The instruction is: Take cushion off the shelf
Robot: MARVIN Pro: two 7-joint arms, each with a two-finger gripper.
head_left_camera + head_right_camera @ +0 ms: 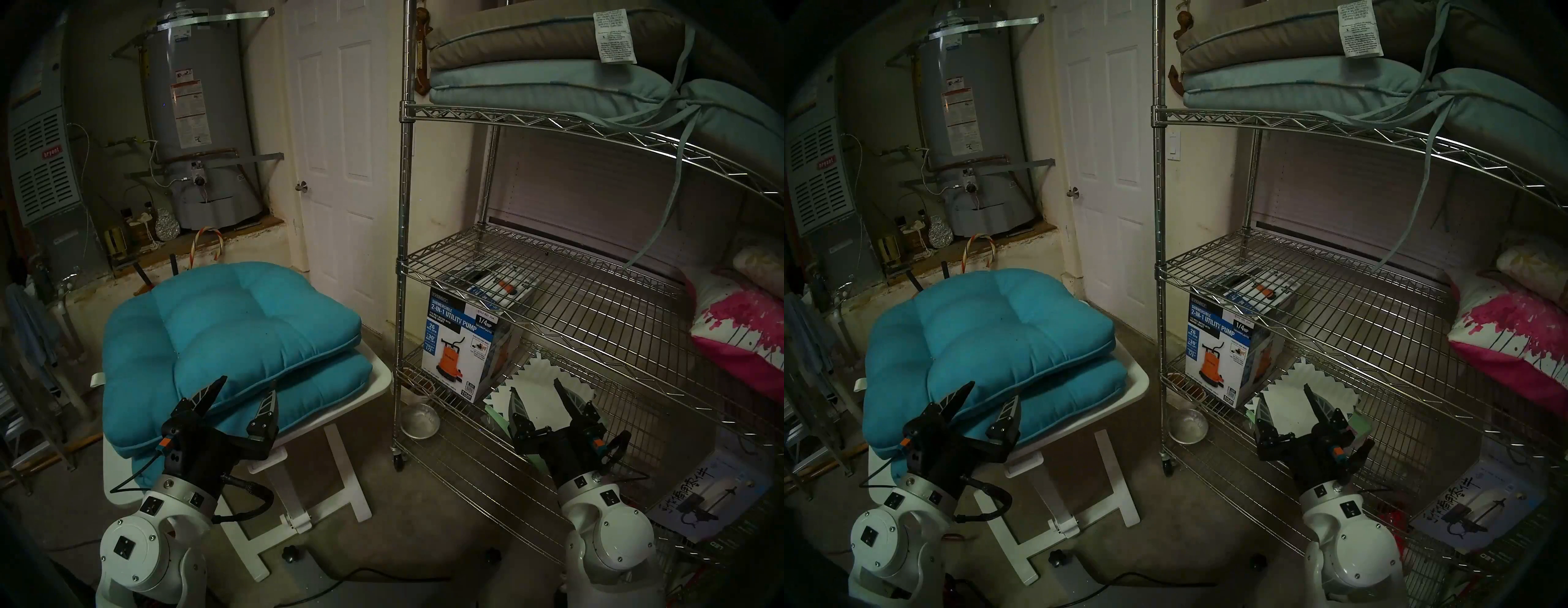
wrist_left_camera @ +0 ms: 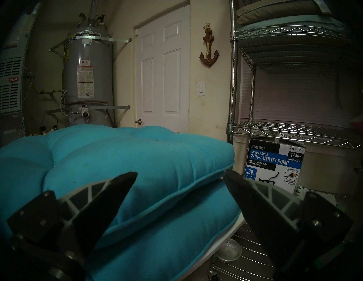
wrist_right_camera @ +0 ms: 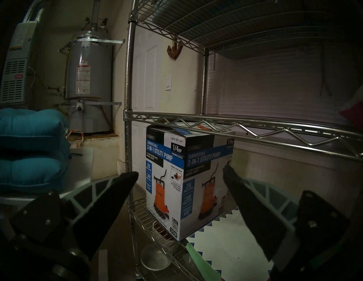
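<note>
Left pincer (image 1: 245, 392) spread wide and empty just before two stacked turquoise tufted cushions (image 1: 220, 335) on the white folding bench (image 1: 377, 382), right pincer (image 1: 535, 395) likewise released, facing the tall chrome wire shelf (image 1: 551, 297), taupe and pale-blue flat cushions (image 1: 530, 63) stacked on its upper tier, high above both pincers

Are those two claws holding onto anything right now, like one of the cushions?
No, nothing is held. The left gripper stands open in front of the two teal cushions on the white table; the right gripper stands open before the wire shelf.
</note>
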